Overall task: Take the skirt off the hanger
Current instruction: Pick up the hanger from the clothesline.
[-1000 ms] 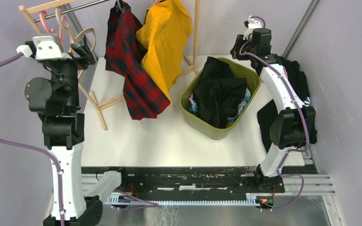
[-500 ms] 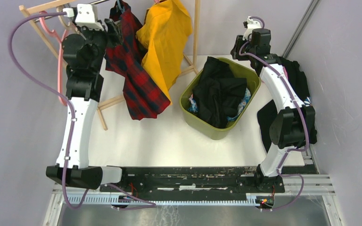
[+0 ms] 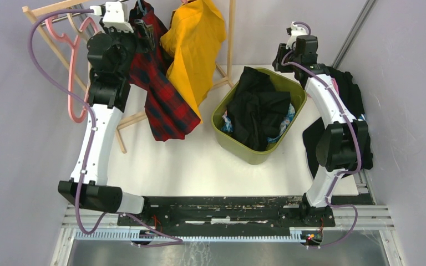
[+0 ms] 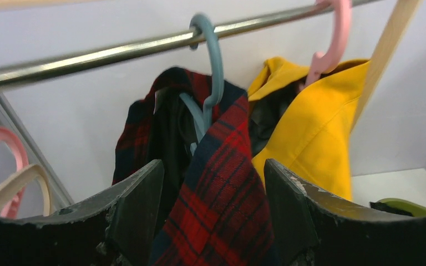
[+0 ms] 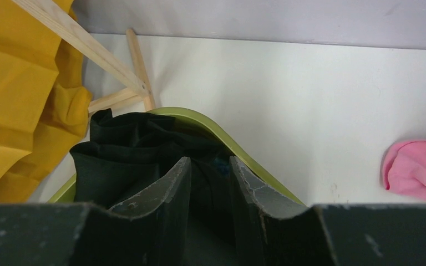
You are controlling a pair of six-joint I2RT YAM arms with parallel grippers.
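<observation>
1. Grey walls and a white table (image 3: 188, 160) are being taken in, and straight to the main event: the red plaid skirt (image 4: 222, 194) is being carried by a blue-grey hanger (image 4: 213, 61), which is hooked over the metal rail (image 4: 89, 52) of the wooden rack (image 3: 119, 119).
2. The skirt's upper part is being straddled by the left gripper (image 4: 212, 172), with its jaws spread wide, one finger on each side of the cloth, and nothing being pinched.
3. Just beside the skirt, a yellow garment (image 4: 310, 133) is being held up by a pink hanger (image 4: 333, 33) on the same rail.
4. Bare pink hangers (image 3: 61, 30) are being seen at the rail's left end.
5. Over to the right, black clothes (image 3: 258, 113) are being held in a green basket (image 3: 244, 152).
6. Above its far rim, the right gripper (image 5: 211, 166) is being held with its jaws narrowly apart and nothing clamped between them.
7. Beyond it, a pink cloth (image 5: 416, 169) is being seen lying on the table.
</observation>
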